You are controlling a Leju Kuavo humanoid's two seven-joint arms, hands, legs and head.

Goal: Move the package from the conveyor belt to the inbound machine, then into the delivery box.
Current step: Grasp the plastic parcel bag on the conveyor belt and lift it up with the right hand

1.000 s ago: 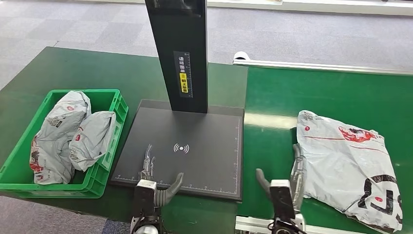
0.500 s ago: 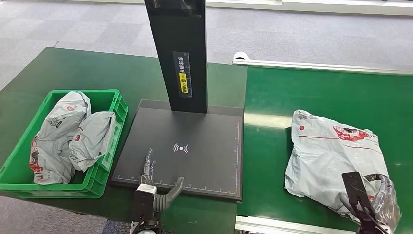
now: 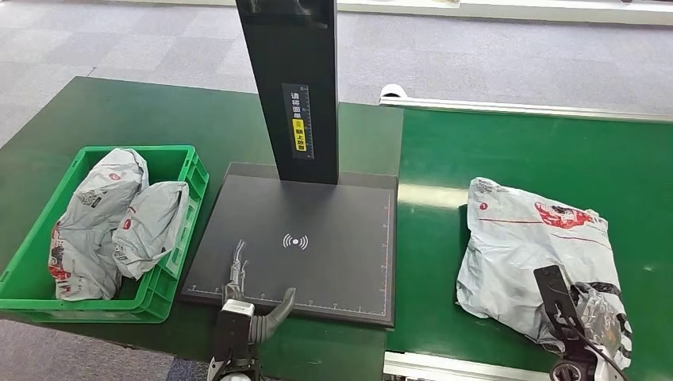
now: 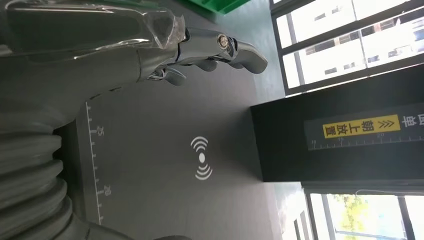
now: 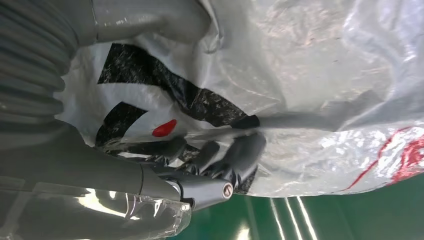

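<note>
Package [image 3: 532,254] on conveyor belt [image 3: 524,151] is grasped by right hand [image 3: 591,317]. Left hand [image 3: 242,305] is released. Two bags [image 3: 119,218] are held in green crate [image 3: 186,171].

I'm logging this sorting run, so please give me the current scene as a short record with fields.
package: grey poly bag lying on the green conveyor belt
right hand: right hand grips the bag's near corner, fingers curled into the plastic
left hand: left hand holds nothing, fingers apart, over the near edge of the inbound machine
delivery box: green crate holding two grey bags
stage: package not yet on the machine
</note>
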